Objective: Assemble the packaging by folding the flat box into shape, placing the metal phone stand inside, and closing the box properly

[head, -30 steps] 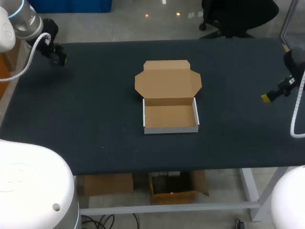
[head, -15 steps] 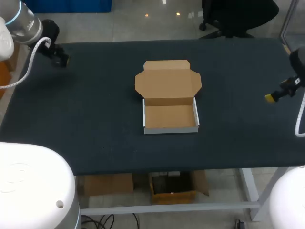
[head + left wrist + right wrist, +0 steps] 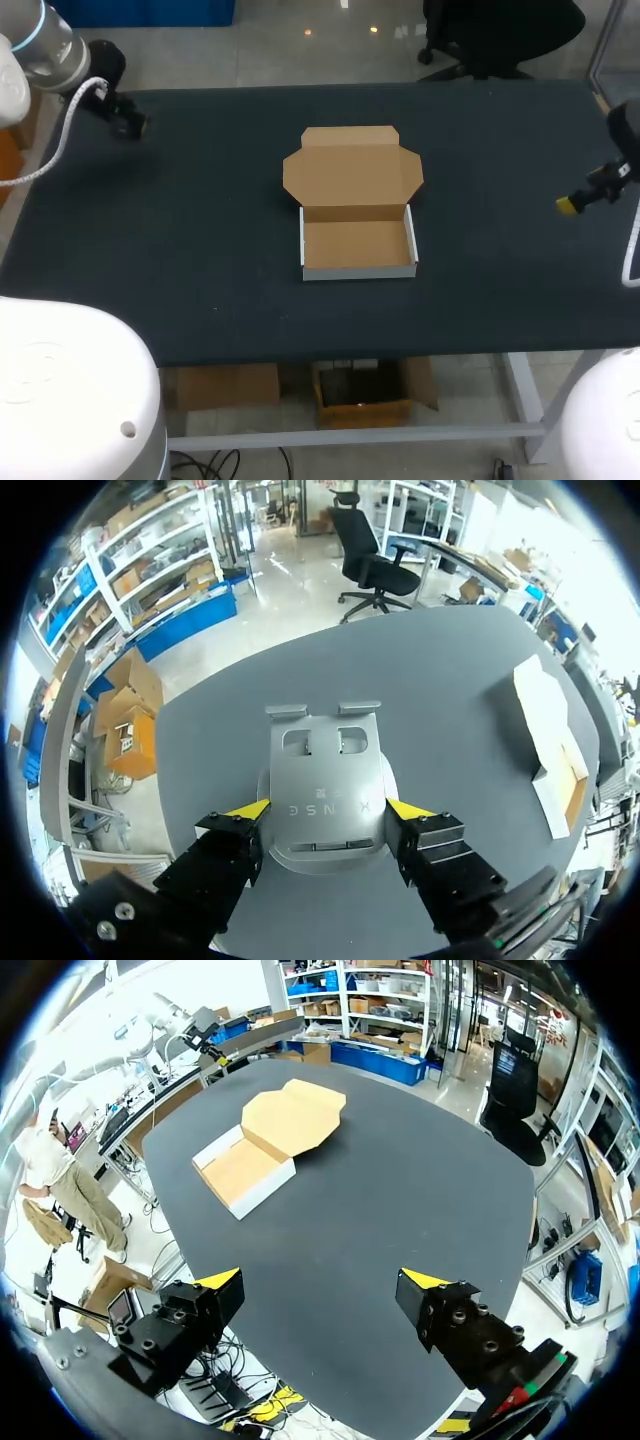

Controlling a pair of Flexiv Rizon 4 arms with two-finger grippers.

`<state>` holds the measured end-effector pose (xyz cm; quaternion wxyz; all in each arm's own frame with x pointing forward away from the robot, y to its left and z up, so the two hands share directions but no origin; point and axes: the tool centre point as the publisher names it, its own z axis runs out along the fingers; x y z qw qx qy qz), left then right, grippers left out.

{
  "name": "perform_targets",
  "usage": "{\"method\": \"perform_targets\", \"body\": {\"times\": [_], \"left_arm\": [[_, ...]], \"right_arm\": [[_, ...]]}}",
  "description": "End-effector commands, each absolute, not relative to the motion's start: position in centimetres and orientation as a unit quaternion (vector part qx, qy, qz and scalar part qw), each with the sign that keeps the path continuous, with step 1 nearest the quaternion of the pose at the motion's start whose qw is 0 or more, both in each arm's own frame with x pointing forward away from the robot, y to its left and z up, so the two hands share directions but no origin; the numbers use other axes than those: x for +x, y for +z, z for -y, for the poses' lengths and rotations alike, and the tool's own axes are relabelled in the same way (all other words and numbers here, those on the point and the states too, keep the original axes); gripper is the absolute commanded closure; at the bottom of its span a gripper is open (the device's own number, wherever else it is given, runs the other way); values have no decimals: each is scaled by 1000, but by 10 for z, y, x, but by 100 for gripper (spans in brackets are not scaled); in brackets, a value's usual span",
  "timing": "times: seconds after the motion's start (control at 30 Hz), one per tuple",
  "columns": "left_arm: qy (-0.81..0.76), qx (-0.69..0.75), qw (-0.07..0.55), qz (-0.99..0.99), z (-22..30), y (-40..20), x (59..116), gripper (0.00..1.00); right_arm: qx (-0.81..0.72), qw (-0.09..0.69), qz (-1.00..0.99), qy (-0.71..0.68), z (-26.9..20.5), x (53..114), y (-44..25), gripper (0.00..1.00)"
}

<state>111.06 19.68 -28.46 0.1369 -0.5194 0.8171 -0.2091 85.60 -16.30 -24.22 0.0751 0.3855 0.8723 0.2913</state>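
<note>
The cardboard box (image 3: 357,245) stands folded into a shallow tray at the table's middle, its brown lid (image 3: 352,170) lying open and flat behind it. In the left wrist view the grey metal phone stand (image 3: 325,770) sits between the fingers of my left gripper (image 3: 327,810), both yellow tips pressing its sides; the box (image 3: 550,740) lies far ahead to one side. From above, my left gripper (image 3: 130,122) is at the far left corner, the stand hidden there. My right gripper (image 3: 570,203) hangs open and empty at the right edge, its fingers wide in its own view (image 3: 320,1280), the box (image 3: 245,1172) well ahead.
The dark table top (image 3: 200,230) is bare around the box. Its left edge runs close by my left gripper and its right edge by my right gripper.
My right gripper has drifted slightly outward to the right. My left arm has shifted a little at the far left corner. The box has stayed put.
</note>
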Motion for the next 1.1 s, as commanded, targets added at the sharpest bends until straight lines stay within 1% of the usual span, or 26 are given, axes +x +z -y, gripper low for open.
{"method": "perform_targets", "body": {"times": [0.03, 0.37, 0.63, 0.8, 1.1], "left_arm": [[-223, -509, 149, -818, -183, -277, 1094, 100], [-231, -463, 147, -843, -143, -263, 1064, 100], [-227, -429, 135, -864, -113, -260, 1046, 100], [-238, -409, 130, -871, -93, -258, 1038, 100], [-236, -379, 116, -887, -59, -262, 1027, 100]], "right_arm": [[363, 80, -875, 311, 159, 854, -238, 0], [292, 68, -902, 311, 137, 852, -238, 0], [255, 83, -908, 321, 126, 845, -236, 0], [240, 77, -911, 325, 120, 843, -238, 0], [237, 55, -929, 277, 119, 837, -240, 0]]}}
